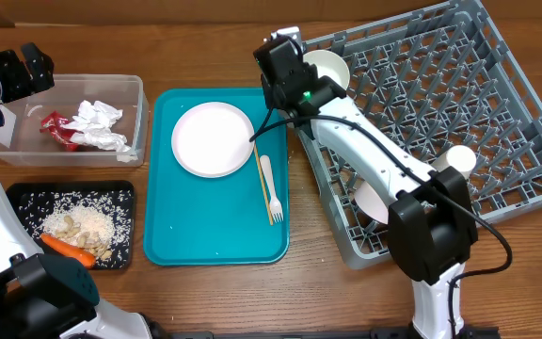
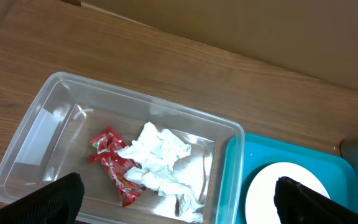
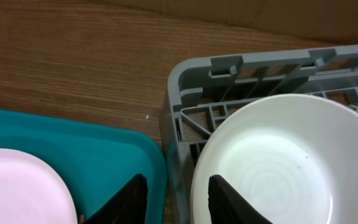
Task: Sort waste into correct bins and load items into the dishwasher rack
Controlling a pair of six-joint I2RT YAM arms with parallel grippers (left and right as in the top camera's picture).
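right gripper standing part-open, straddling white bowl rim, grip unclear | bowl sitting at dishwasher rack corner beside teal tray; judging it needs seating between pegs before letting go | left gripper gaping wide, empty, hovering over clear tub | wood-grain table running back to plain brown panel

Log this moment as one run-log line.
left tool open near clear tub | right tool open astride white bowl rim in rack corner | plate, fork, stick on teal tray
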